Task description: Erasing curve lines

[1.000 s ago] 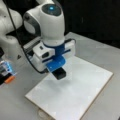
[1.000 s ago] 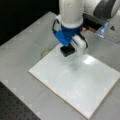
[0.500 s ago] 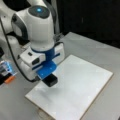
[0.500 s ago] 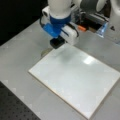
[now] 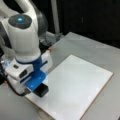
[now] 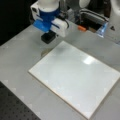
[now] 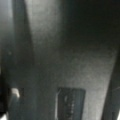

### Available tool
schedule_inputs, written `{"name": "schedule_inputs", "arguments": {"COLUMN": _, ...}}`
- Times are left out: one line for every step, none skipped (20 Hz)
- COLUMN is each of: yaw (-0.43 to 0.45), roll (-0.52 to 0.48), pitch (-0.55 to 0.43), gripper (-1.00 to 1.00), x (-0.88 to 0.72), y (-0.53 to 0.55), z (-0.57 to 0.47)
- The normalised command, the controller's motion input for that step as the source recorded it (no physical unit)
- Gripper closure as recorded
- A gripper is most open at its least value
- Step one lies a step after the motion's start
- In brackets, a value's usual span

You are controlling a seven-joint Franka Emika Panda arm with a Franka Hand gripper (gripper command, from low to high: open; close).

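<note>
My gripper (image 5: 38,83) (image 6: 45,27) has blue fingers and is shut on a black block eraser (image 5: 41,91) (image 6: 48,37). The eraser hangs at the corner of the white board (image 5: 77,85) (image 6: 75,75) that lies at a front view's left, well above the surface. In a front view the eraser is over the grey table (image 6: 22,50), just past the board's corner. No curve lines show anywhere on the board. The wrist view shows only a blurred grey surface and a dark rectangle (image 7: 71,102) low in the middle.
A small orange object (image 6: 81,28) (image 5: 50,48) lies on the table behind the board, near the arm's base. A bright glare spot (image 6: 88,60) sits on the board. A round mark (image 6: 46,52) is on the table by the corner. A dark perforated surface (image 6: 15,107) borders the table.
The gripper has carried the eraser from the board's far edge toward the corner at a front view's left, ending at the board's edge.
</note>
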Motion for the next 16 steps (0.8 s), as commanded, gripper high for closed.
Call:
{"name": "schedule_inputs", "arguments": {"yaw": 0.200, "roll": 0.090, "pitch": 0.118, "gripper": 1.00, "x": 0.36, "y": -0.31, "z": 0.04}}
{"name": "schedule_inputs", "arguments": {"yaw": 0.196, "roll": 0.104, "pitch": 0.122, "gripper": 1.00, "x": 0.36, "y": -0.33, "z": 0.05}}
{"name": "schedule_inputs", "arguments": {"yaw": 0.203, "roll": 0.130, "pitch": 0.131, "gripper": 1.00, "x": 0.37, "y": -0.36, "z": 0.05}}
{"name": "schedule_inputs", "arguments": {"yaw": 0.199, "roll": 0.149, "pitch": 0.138, "gripper": 1.00, "x": 0.38, "y": -0.37, "z": 0.04}}
{"name": "schedule_inputs", "arguments": {"yaw": 0.183, "roll": 0.154, "pitch": 0.139, "gripper": 1.00, "x": 0.37, "y": -0.37, "z": 0.05}}
{"name": "schedule_inputs", "arguments": {"yaw": 0.177, "roll": 0.182, "pitch": 0.145, "gripper": 1.00, "x": 0.36, "y": -0.36, "z": 0.05}}
{"name": "schedule_inputs", "arguments": {"yaw": 0.162, "roll": 0.204, "pitch": 0.147, "gripper": 1.00, "x": 0.36, "y": -0.34, "z": 0.04}}
{"name": "schedule_inputs", "arguments": {"yaw": 0.138, "roll": 0.208, "pitch": 0.144, "gripper": 1.00, "x": 0.36, "y": -0.33, "z": 0.04}}
{"name": "schedule_inputs", "arguments": {"yaw": 0.120, "roll": 0.220, "pitch": 0.140, "gripper": 1.00, "x": 0.35, "y": -0.31, "z": 0.02}}
{"name": "schedule_inputs", "arguments": {"yaw": 0.104, "roll": 0.239, "pitch": 0.140, "gripper": 1.00, "x": 0.35, "y": -0.30, "z": 0.01}}
{"name": "schedule_inputs", "arguments": {"yaw": 0.086, "roll": 0.266, "pitch": 0.145, "gripper": 1.00, "x": 0.35, "y": -0.29, "z": -0.01}}
{"name": "schedule_inputs", "arguments": {"yaw": 0.048, "roll": 0.329, "pitch": 0.152, "gripper": 1.00, "x": 0.35, "y": -0.28, "z": -0.03}}
{"name": "schedule_inputs", "arguments": {"yaw": 0.010, "roll": 0.359, "pitch": 0.152, "gripper": 1.00, "x": 0.33, "y": -0.26, "z": -0.06}}
{"name": "schedule_inputs", "arguments": {"yaw": -0.012, "roll": 0.358, "pitch": 0.149, "gripper": 1.00, "x": 0.32, "y": -0.24, "z": -0.06}}
{"name": "schedule_inputs", "arguments": {"yaw": -0.069, "roll": 0.370, "pitch": 0.139, "gripper": 1.00, "x": 0.28, "y": -0.22, "z": -0.06}}
{"name": "schedule_inputs", "arguments": {"yaw": -0.110, "roll": 0.371, "pitch": 0.132, "gripper": 1.00, "x": 0.25, "y": -0.20, "z": -0.05}}
